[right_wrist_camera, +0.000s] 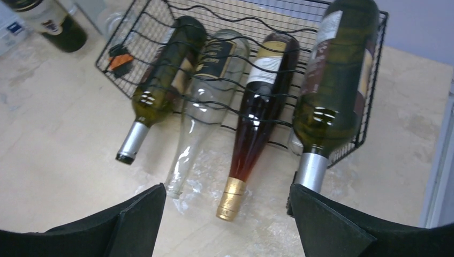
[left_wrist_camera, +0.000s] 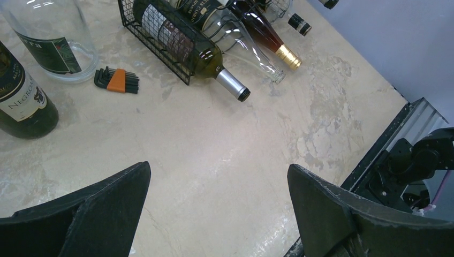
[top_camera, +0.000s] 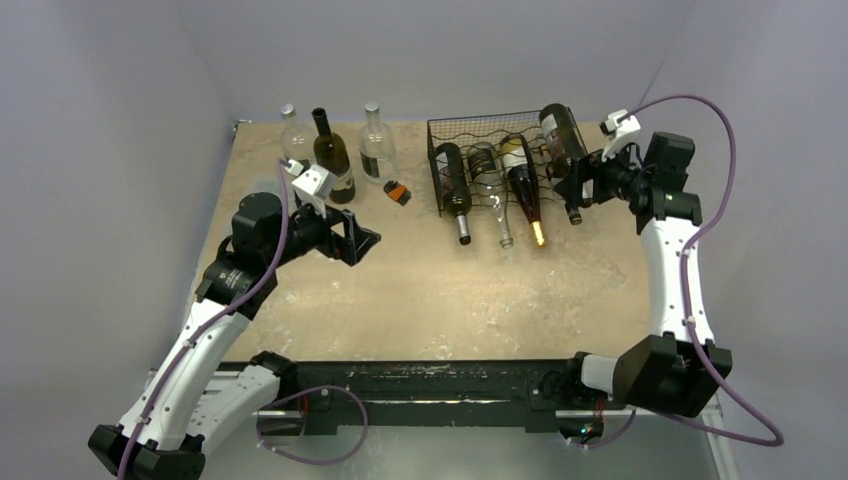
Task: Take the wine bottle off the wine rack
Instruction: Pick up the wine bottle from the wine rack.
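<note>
The black wire-mesh wine rack point(top_camera: 478, 128) stands at the back right of the table. Four bottles lie in it: a green one with a silver cap point(top_camera: 452, 185), a clear one point(top_camera: 490, 185), an amber one with a gold cap point(top_camera: 524, 185) and another clear one with a dark cap. A fifth green wine bottle point(top_camera: 562, 140) lies on the rack's upper wires at the right end point(right_wrist_camera: 334, 80). My right gripper point(top_camera: 583, 186) is open and empty; its midpoint point(right_wrist_camera: 227, 214) is in front of the gold cap, and the upper bottle's silver neck point(right_wrist_camera: 311, 170) passes behind its right finger point(right_wrist_camera: 326, 225). My left gripper point(top_camera: 357, 240) is open and empty.
Three upright bottles stand at the back left: clear point(top_camera: 293, 135), dark point(top_camera: 333, 160), clear point(top_camera: 375, 145). An orange-and-black hex key set point(top_camera: 398, 192) lies left of the rack. The left gripper point(left_wrist_camera: 219, 182) hangs over bare tabletop point(left_wrist_camera: 214, 139). The wall is close behind the rack.
</note>
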`<action>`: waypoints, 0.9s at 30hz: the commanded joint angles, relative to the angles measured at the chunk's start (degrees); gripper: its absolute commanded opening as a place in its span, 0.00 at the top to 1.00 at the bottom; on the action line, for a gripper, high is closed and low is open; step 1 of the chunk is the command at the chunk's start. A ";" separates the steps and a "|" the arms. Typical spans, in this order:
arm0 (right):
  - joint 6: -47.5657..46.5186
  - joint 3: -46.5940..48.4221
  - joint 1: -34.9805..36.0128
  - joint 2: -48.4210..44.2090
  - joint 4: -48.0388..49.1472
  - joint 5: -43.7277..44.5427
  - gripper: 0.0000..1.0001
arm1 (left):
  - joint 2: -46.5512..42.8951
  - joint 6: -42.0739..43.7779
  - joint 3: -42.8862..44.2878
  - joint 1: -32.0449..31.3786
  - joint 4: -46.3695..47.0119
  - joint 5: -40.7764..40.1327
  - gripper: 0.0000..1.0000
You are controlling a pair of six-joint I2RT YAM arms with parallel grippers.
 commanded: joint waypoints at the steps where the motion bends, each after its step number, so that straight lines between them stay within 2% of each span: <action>1: 7.22 2.07 -1.14 3.00 7.79 6.27 0.10 | -0.71 1.69 0.20 0.19 0.77 0.97 0.00; 16: 9.57 2.18 -1.24 13.64 15.73 14.13 0.14 | -0.65 2.67 0.16 0.19 0.07 -0.48 0.00; 27: 8.31 1.88 -1.24 18.70 17.27 15.70 0.22 | -0.37 2.93 0.16 0.19 -0.13 -0.75 0.00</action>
